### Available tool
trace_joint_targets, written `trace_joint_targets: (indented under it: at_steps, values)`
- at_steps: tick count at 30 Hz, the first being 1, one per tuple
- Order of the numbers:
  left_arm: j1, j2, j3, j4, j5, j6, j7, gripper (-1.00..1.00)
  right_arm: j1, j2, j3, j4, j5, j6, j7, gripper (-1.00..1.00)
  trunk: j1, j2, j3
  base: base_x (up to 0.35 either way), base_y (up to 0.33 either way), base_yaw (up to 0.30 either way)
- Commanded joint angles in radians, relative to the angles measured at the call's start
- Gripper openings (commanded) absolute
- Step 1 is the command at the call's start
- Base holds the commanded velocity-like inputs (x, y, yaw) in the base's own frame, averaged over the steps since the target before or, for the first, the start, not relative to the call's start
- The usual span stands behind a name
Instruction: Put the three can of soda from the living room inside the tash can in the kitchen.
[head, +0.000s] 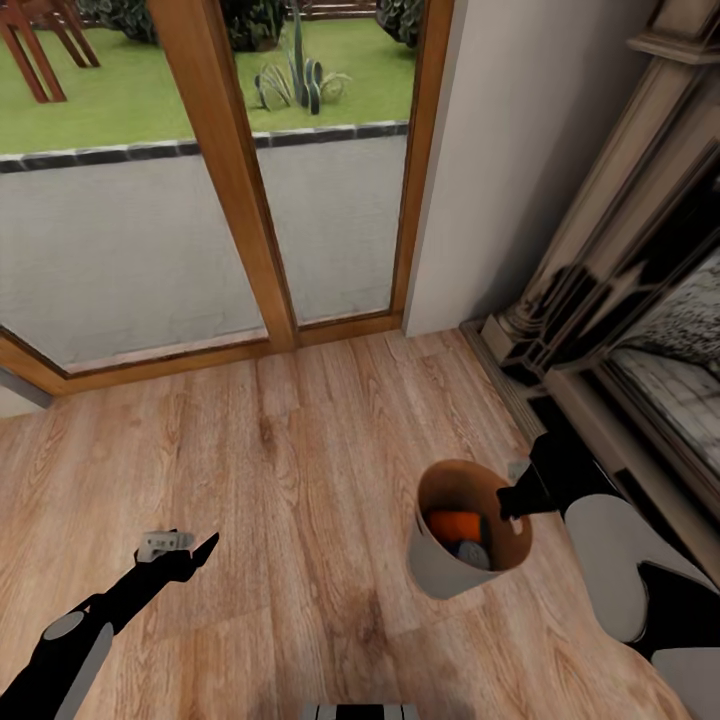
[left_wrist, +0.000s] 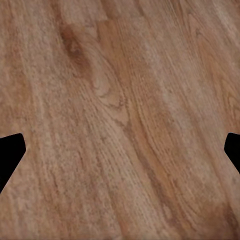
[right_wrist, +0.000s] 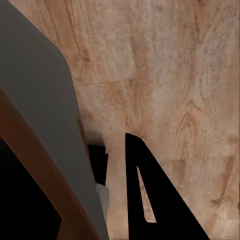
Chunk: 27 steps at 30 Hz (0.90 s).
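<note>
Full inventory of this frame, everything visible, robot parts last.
trash can: 1, grey outside, brown inside, carried over the wood floor by its rim.
orange soda can: 1, orange, lying inside the trash can.
second can: 1, grey top showing, body colour unclear, inside the trash can beside the orange one.
wood floor: 1, light brown planks.
glass doors: wooden frames, lawn, paving and plants outside.
wall: 1, pale, right of the doors.
fireplace: 1, pale surround with dark trim, at right.
left gripper: 1, black, open over bare floor.
right gripper: 1, black, shut on the trash can rim.
</note>
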Motion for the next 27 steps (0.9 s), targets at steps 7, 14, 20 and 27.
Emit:
trace_joint_targets:
  at_steps: [7, 14, 20, 27]
  values:
    - [0.0, 0.0, 0.001, 0.002, 0.006, 0.004, 0.007, 1.0, -0.013, -0.005, -0.005, 0.027, -0.002, 0.007, -0.002, -1.0, 0.027, -0.05, -0.023, 0.0, 0.0, 0.0]
    - [0.0, 0.0, 0.001, 0.002, 0.005, 0.003, 0.01, 1.0, -0.014, -0.009, -0.003, 0.03, -0.002, 0.007, -0.006, -1.0, 0.054, -0.099, -0.044, 0.0, 0.0, 0.0]
    - [0.001, -0.002, 0.001, 0.002, 0.005, 0.003, 0.01, 1.0, -0.014, -0.008, -0.005, 0.03, -0.003, 0.007, -0.007, -1.0, 0.077, -0.141, -0.063, 0.0, 0.0, 0.0]
    - [0.001, -0.002, 0.001, 0.002, 0.004, 0.002, 0.01, 1.0, -0.014, -0.005, -0.005, 0.03, -0.004, 0.007, -0.007, -1.0, 0.103, -0.19, -0.085, 0.0, 0.0, 0.0]
